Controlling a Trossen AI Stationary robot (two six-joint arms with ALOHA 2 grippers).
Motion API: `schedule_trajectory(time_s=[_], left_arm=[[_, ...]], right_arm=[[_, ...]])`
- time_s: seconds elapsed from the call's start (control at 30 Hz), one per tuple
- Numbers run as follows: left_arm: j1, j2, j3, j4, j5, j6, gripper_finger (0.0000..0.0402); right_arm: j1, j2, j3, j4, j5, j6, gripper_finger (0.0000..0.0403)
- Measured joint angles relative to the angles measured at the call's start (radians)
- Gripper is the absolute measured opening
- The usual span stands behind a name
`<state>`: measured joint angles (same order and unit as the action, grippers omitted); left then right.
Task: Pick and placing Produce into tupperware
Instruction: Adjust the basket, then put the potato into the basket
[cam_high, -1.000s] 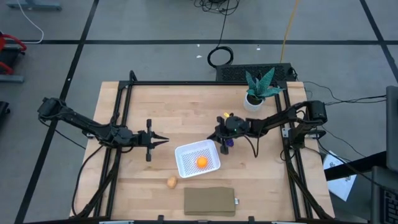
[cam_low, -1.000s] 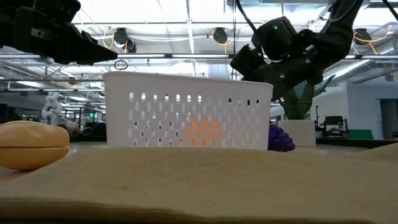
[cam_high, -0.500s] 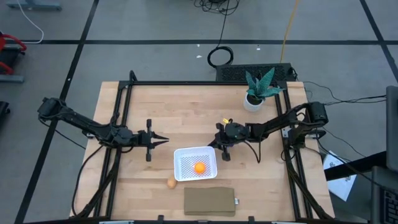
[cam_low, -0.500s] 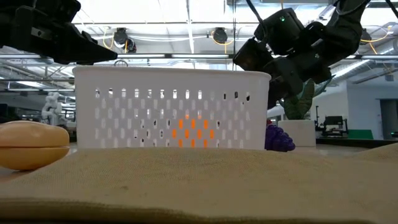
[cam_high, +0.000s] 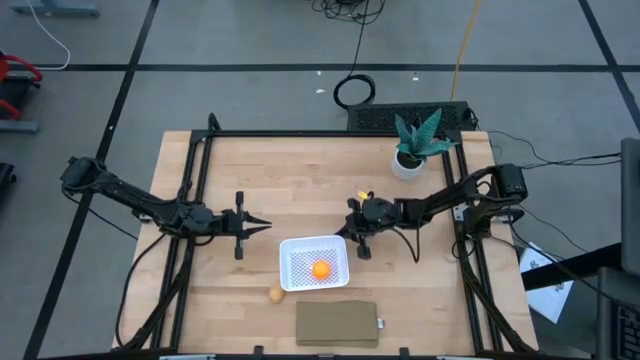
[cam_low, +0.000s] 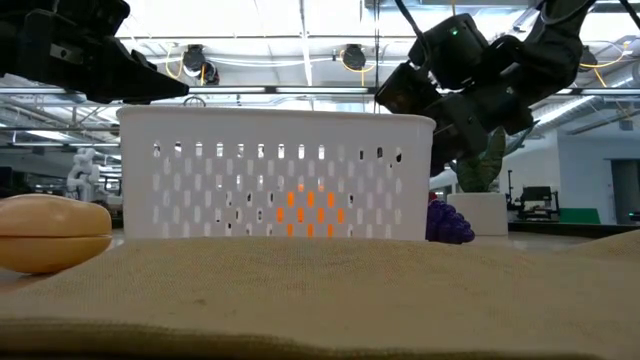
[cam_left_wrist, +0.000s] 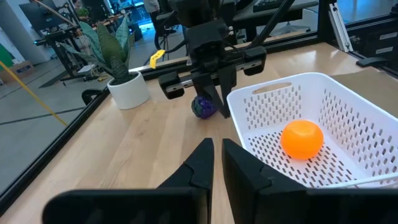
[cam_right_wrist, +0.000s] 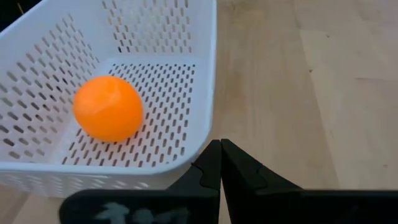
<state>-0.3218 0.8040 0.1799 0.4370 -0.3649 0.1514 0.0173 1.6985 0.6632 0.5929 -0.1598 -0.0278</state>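
The white perforated tupperware (cam_high: 315, 264) sits flat on the table and holds the orange piece (cam_high: 320, 269). That piece also shows in the right wrist view (cam_right_wrist: 108, 107). The tan-brown piece (cam_high: 276, 293) lies on the table near the tupperware's near left corner. The dark purple piece (cam_left_wrist: 204, 107) lies on the table beside the far right corner, under my right gripper (cam_high: 353, 240), which is shut. My left gripper (cam_high: 264, 226) is shut and empty, above the table left of the tupperware. My right gripper's shut fingers (cam_right_wrist: 211, 163) stand against the outer wall of the tupperware's far right corner (cam_right_wrist: 208, 127). They slant down from the table's right and far side. The tupperware rests flat on the table.
A flat brown pad (cam_high: 337, 323) lies at the near edge, just in front of the tupperware. A green potted plant (cam_high: 415, 145) stands at the far right. Black frame rails (cam_high: 195, 190) run along the table's left, far and right sides.
My right gripper has gone toward the table's near edge with its fingers shut. The tupperware has slid toward the near left and turned square to the table, with the orange piece still inside. In the last half second nothing has moved.
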Motion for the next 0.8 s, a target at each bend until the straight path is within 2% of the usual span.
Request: schedule_trajectory(time_s=[0.43,0.67,0.8], left_arm=[[0.0,0.0,0.0,0.0,0.0,0.0,0.0035],[0.0,0.0,0.0,0.0,0.0,0.0,0.0035],[0.0,0.0,0.0,0.0,0.0,0.0,0.0035]], right_arm=[[0.044,0.0,0.0,-0.009,0.002,0.005,0.0],[0.041,-0.051,0.0,-0.03,0.134,-0.035,0.0],[0.045,-0.136,-0.006,-0.06,0.134,-0.056,0.0]])
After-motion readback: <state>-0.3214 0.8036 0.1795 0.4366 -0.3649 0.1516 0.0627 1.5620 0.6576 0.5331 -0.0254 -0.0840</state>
